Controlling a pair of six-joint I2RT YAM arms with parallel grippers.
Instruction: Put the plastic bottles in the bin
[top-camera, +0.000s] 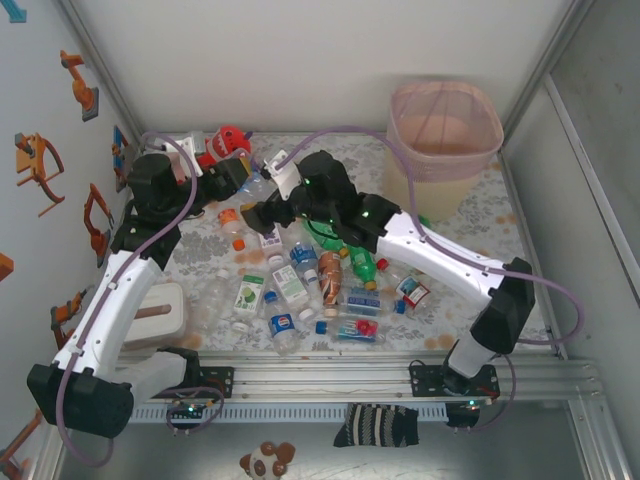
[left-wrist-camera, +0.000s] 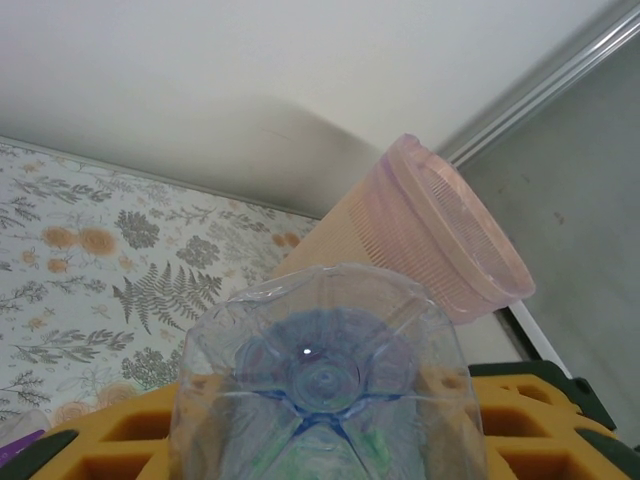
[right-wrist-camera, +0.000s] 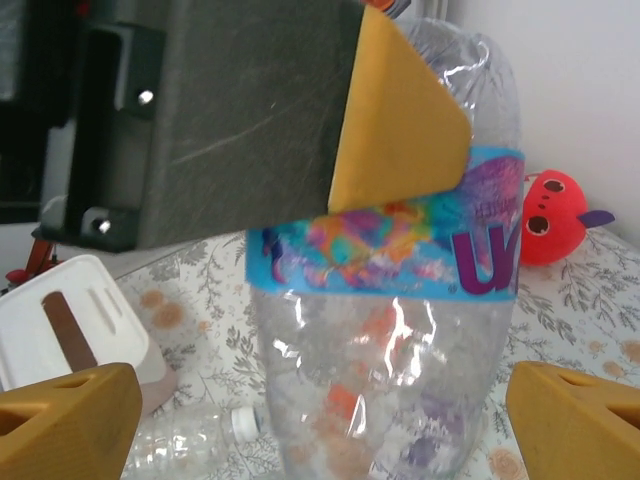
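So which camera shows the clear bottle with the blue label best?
The right wrist view: the bottle is close there, its blue label and clear body plain to see. The left wrist view shows its base end-on. In the top external view it is small and hard to make out.

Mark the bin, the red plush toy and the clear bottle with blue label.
bin (left-wrist-camera: 430, 235): left wrist view, pink mesh upper wall.
red plush toy (right-wrist-camera: 552, 215): right wrist view, its face.
clear bottle with blue label (right-wrist-camera: 400, 250): right wrist view, on the label.

Bottles (top-camera: 292, 285) left of bin (top-camera: 440, 185)
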